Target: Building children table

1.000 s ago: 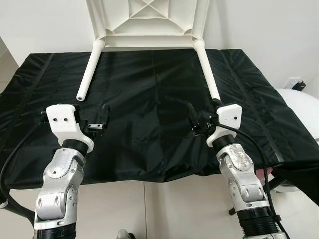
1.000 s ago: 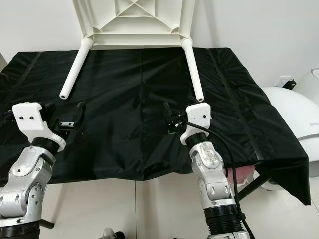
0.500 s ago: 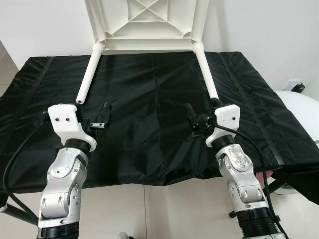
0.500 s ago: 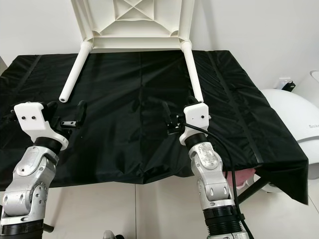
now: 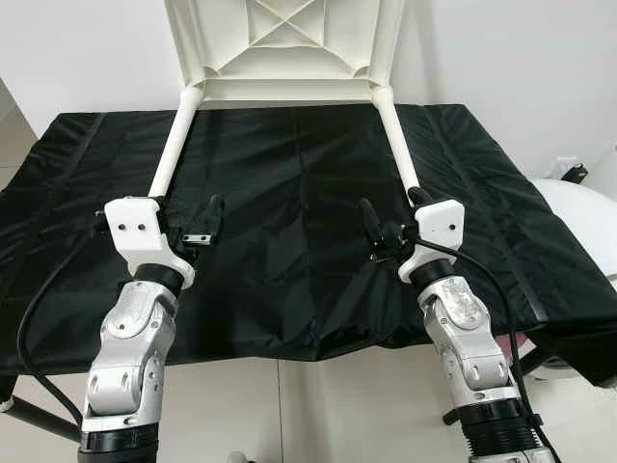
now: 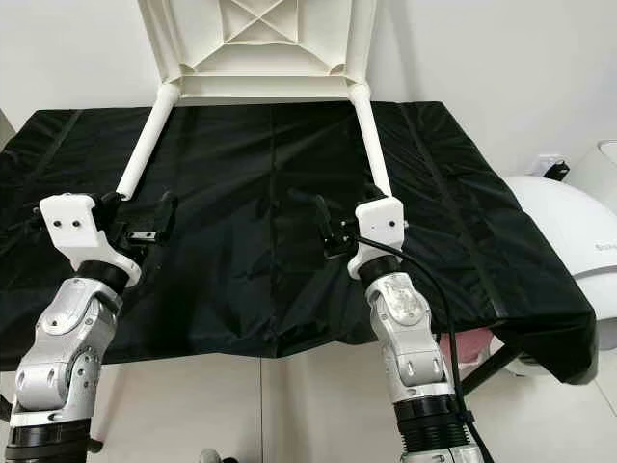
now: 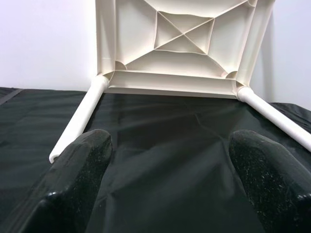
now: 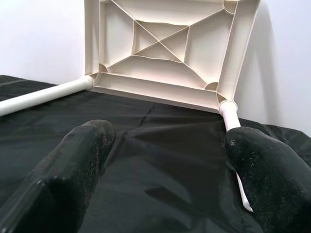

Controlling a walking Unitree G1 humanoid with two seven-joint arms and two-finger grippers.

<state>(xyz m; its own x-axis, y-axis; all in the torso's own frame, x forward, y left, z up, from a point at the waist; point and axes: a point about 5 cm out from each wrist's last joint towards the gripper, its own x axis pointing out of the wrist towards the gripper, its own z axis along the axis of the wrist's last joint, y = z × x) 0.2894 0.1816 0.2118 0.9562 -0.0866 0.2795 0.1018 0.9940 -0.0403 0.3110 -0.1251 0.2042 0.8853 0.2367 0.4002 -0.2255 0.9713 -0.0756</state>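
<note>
Left arm creeping up on a table leg

Table top [image 5: 286, 43] leans on the wall, two legs lying on the black cloth [image 5: 289, 193]. Since a second ago the left gripper [image 5: 183, 220] moved forward to its leg tip and the right gripper [image 5: 390, 220] stayed at its own, both wide and empty, so grabbing looks next.
</note>
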